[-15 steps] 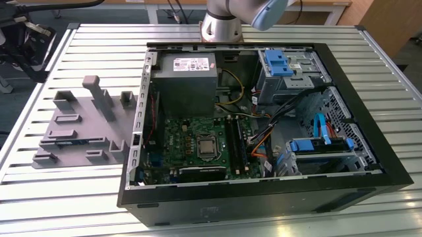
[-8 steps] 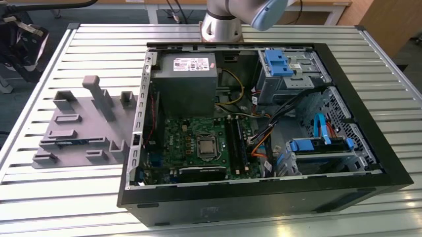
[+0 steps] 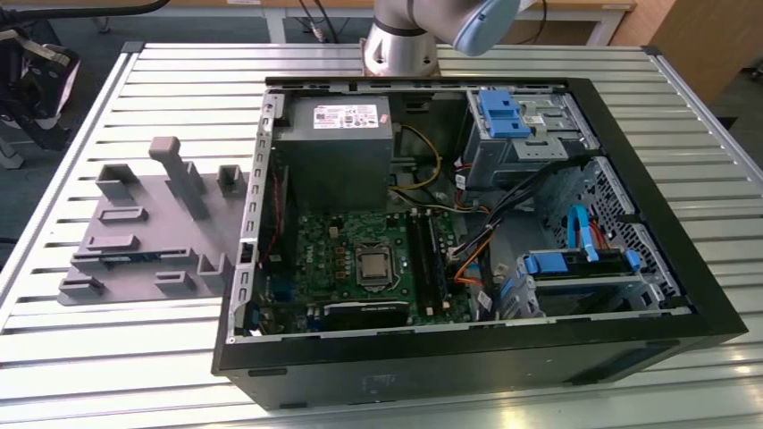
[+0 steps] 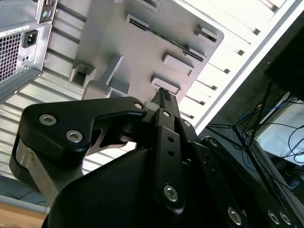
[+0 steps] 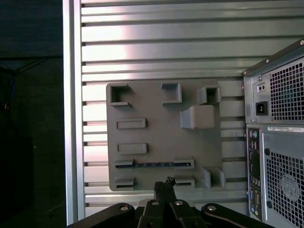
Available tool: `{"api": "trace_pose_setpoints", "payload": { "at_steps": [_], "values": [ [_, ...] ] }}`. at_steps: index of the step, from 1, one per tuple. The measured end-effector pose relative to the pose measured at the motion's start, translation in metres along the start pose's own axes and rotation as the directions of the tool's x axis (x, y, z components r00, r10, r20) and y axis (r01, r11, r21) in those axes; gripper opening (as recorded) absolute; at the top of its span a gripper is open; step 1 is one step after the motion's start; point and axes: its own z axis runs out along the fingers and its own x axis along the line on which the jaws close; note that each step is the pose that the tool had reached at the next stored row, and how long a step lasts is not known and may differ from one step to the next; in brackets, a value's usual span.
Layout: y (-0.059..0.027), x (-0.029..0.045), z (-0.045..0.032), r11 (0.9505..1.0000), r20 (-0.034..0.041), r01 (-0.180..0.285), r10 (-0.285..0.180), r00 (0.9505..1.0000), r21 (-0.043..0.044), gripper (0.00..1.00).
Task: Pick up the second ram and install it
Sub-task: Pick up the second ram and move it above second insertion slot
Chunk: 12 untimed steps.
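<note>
second ram point(image 5: 154, 164) sits in the gray fixture plate point(image 5: 156, 137), a thin dark strip with blue-green flecks spanning two end blocks, one row in from the plate's long edge; same strip in the exterior view point(image 3: 129, 259), near the plate edge farthest from the arm base point(image 3: 399, 45)
nothing lying on top of it
a row of low gray blocks point(image 5: 124, 182) runs between the ram and that plate edge; a taller post point(image 3: 185, 183) stands further in on the plate, well apart from the ram
gripper point(image 5: 164, 183) hangs above that edge of the plate, tips just beside the ram's line in the first wrist view, not touching it; fingers pressed together, holding nothing
second wrist view agrees: fingertips point(image 4: 164, 95) together over the plate
plate lies flat on the slatted metal table point(image 5: 142, 47), near its edge on the exterior view's left
open black PC case point(image 3: 477, 362) lies on its side just beside the plate, on the exterior view's right, rear panel point(image 5: 275, 142) facing the plate
inside: green motherboard point(image 3: 339, 246), long black memory slots point(image 3: 426, 259), gray power supply point(image 3: 334, 143), loose orange and blue cables point(image 3: 471, 264) just beside the slots
</note>
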Motion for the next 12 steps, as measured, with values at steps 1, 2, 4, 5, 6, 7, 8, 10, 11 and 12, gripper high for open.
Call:
{"api": "trace_pose_setpoints", "payload": {
  "at_steps": [1, 2, 4, 5, 6, 7, 8, 10, 11, 12],
  "values": [
    [0.0, 0.0001, 0.0, 1.0, 0.0, 0.0, 0.0, 1.0, 0.0, 0.11],
    [0.0, 0.0001, 0.0, 1.0, 0.0, 0.0, 0.0, 1.0, 0.0, 0.11],
    [0.0, 0.0001, 0.0, 1.0, 0.0, 0.0, 0.0, 1.0, 0.0, 0.11],
    [0.0, 0.0001, 0.0, 1.0, 0.0, 0.0, 0.0, 1.0, 0.0, 0.11],
    [0.0, 0.0001, 0.0, 1.0, 0.0, 0.001, -0.001, 1.0, 0.0, 0.11],
    [0.0, 0.0001, 0.0, 1.0, 0.0, 0.002, -0.002, 1.0, 0.0, 0.11],
    [0.0, 0.0001, 0.0, 1.0, -0.0001, 0.003, -0.003, 1.0, 0.0, 0.11],
    [0.0, 0.0002, 0.0, 1.0, -0.0003, 0.006, -0.006, 1.0, 0.0001, 0.11],
    [0.0, 0.0002, 0.0, 1.0, -0.0003, 0.007, -0.007, 1.0, 0.0, 0.11],
    [0.0, 0.0002, 0.0, 1.0, -0.0003, 0.008, -0.008, 1.0, 0.0001, 0.11]
  ]
}}
